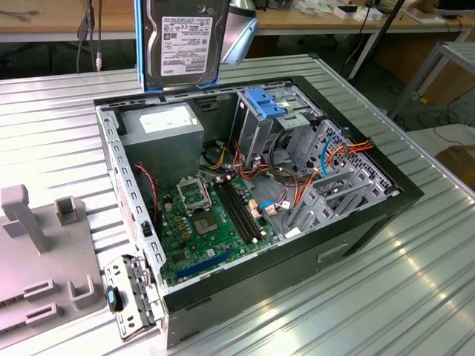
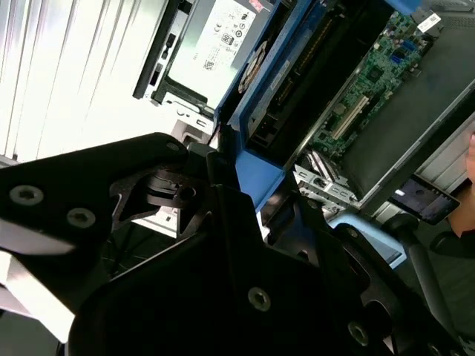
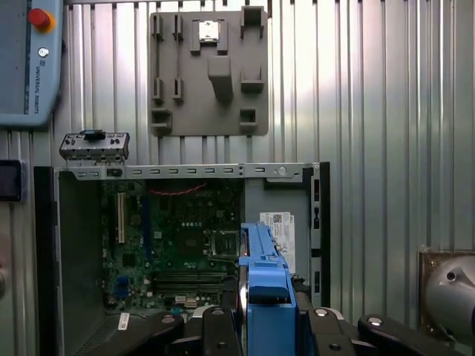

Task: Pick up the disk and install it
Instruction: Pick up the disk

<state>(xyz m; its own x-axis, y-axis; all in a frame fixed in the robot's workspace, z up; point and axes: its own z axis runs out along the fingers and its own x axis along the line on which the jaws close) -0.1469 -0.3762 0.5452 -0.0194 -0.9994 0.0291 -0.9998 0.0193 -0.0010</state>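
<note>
Disk: flat rectangular hard drive of dark grey metal with a white label, clipped in a bright blue plastic carrier frame. It is held upright in the air with its label side turned to the exterior view, above the far edge of the case and clear of it. Its narrow blue edge shows in the first wrist view, standing over the case interior close to the power supply. End effector: black, clamped on the disk, its jaws pressed against the two sides of the blue frame; the second wrist view shows the same grip from close by. Open black and grey metal computer case: lying on its side on the ribbed silver metal counter. Contents of the case: green motherboard on the floor; grey power-supply box with a white label in the far corner, below the disk; blue plastic bracket fixed atop the perforated metal drive cage; coloured wire bundles between board and cage. Grey plastic fixture board with raised blocks: on the counter at the exterior view's left, beside the case.
</note>
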